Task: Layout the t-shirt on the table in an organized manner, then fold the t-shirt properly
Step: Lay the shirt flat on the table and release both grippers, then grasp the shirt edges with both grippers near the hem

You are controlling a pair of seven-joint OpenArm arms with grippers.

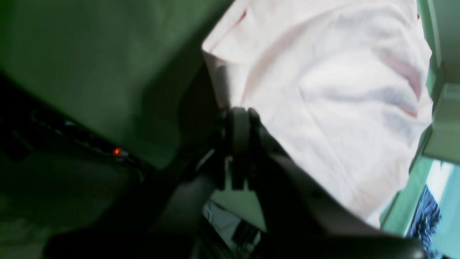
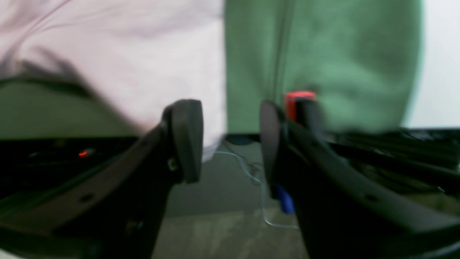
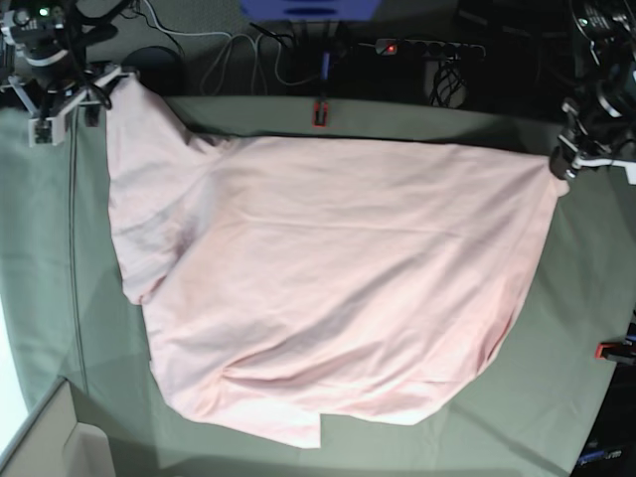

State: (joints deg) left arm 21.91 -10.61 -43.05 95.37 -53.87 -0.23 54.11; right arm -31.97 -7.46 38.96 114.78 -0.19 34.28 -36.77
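The 1 large pale pink short-sleeved cotton t-shirt (image 3: 328, 298) lies spread across the wide table covered in dull grey-green creased cloth (image 3: 40, 298), filling most of its middle, plain side up with no lettering showing. It is not yet flat: creases run across the body, and the edge nearest the camera curves unevenly with a small step in it.

There are 2 grippers, each at a far corner of the t-shirt. The left gripper (image 1: 239, 118) has its jaws pressed together on the t-shirt's corner; in the base view that corner is pulled to a point at the gripper, apparently to hold the fabric taut so it spreads flat. The right gripper (image 2: 230, 140) is at the t-shirt's other far corner, by the table's far edge. In its wrist view the 2 black pads (image 2: 187, 140) stand clearly apart with nothing between them, the t-shirt's edge lying just beyond the gap. I judge that corner is let go where it should rest.

Red clamps on the table's rim: 2 are visible, 1 (image 3: 319, 112) at the far edge beyond the t-shirt and 1 (image 3: 613, 350) at the rim below the left gripper's corner.
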